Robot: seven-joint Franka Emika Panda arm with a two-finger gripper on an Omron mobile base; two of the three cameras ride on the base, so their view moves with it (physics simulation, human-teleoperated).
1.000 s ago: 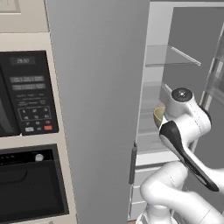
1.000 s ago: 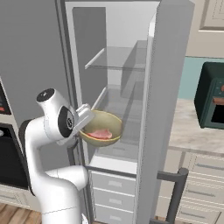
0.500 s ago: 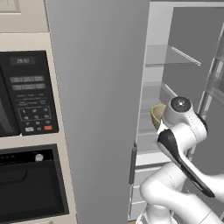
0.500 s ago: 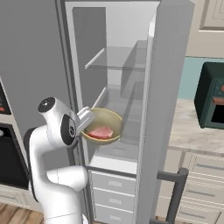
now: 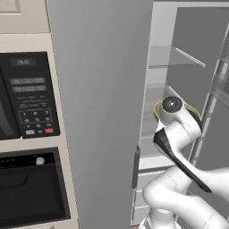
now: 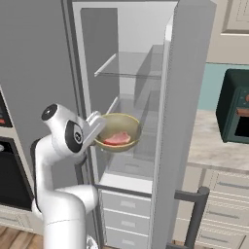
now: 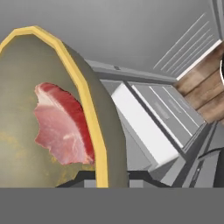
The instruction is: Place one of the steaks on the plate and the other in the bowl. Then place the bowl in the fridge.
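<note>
- One steak [image 6: 118, 139], red with a pale fat edge, lies inside the bowl [image 6: 116, 132]; the hand view shows it against the bowl's dark inner wall.
- The bowl is yellowish-olive with a yellow rim. It hangs in the air at the open front of the fridge [image 6: 187, 97], above the fridge's lower shelf [image 6: 129, 165] and touching no shelf.
- The gripper [image 6: 92, 130] is pinched onto the bowl's near rim, on the side towards the arm; its fingers are pressed onto the rim with no visible gap beyond it. In the hand view the rim runs right down to the gripper [image 7: 103, 177] at the bottom edge.
- The bowl is roughly level in the right base view, with the steak resting near its centre.
- In the left base view the arm's wrist covers most of the bowl [image 5: 157, 107]; only a strip of yellow rim shows beside it.
- The right-hand fridge door stands open, its edge towards the camera. The left-hand door [image 5: 98, 103] is closed.
- Inside the fridge, a glass shelf [image 6: 129, 68] sits near the top, well above the bowl. White drawers [image 6: 124, 211] sit below the lower shelf.
- A black microwave [image 5: 29, 94] and oven [image 5: 31, 188] are set in the wall left of the fridge.
- A dark green appliance [image 6: 236, 112] stands on the desk [image 6: 214, 146] right of the fridge.
</note>
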